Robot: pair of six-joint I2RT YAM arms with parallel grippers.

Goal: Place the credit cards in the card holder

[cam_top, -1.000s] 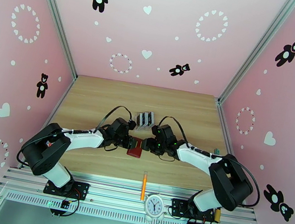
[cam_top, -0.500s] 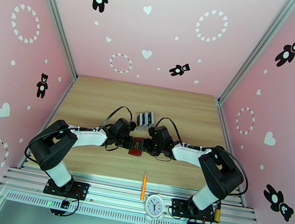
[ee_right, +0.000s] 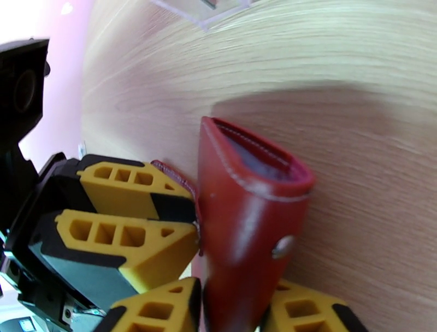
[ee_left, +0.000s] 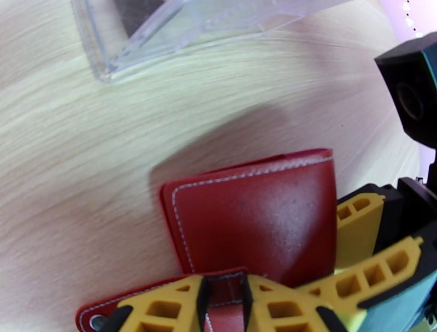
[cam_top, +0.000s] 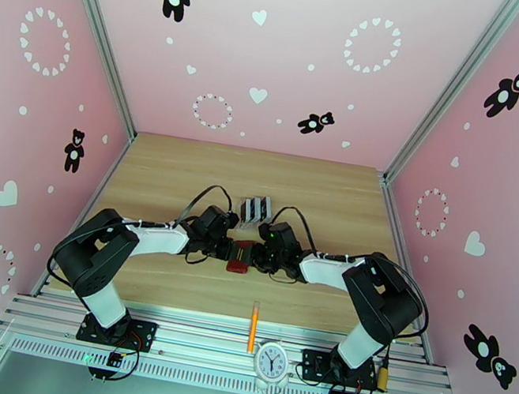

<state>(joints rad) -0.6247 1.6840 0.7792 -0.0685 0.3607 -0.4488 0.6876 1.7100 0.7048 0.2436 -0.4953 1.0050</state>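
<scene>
The card holder (cam_top: 240, 257), a small red wallet, lies mid-table between both grippers. My left gripper (ee_left: 221, 292) is shut on the wallet's snap tab at its left side. My right gripper (ee_right: 232, 312) is shut on the card holder (ee_right: 246, 218) from the opposite side, one yellow finger on each face. The wallet gapes slightly at its far end, showing a greyish pocket (ee_right: 257, 159). In the top view the left gripper (cam_top: 227, 251) and right gripper (cam_top: 255, 256) nearly touch. The credit cards (cam_top: 255, 209), dark and white, stand in a clear rack just behind.
The clear plastic rack (ee_left: 207, 24) sits close beyond the wallet. An orange pen (cam_top: 254, 325) lies near the table's front edge, and a small white clock (cam_top: 271, 360) stands on the rail in front. Pink walls enclose the table on three sides.
The right arm has slid left up to the wallet and its jaws have closed on it. The left gripper keeps its grip and has hardly moved.
</scene>
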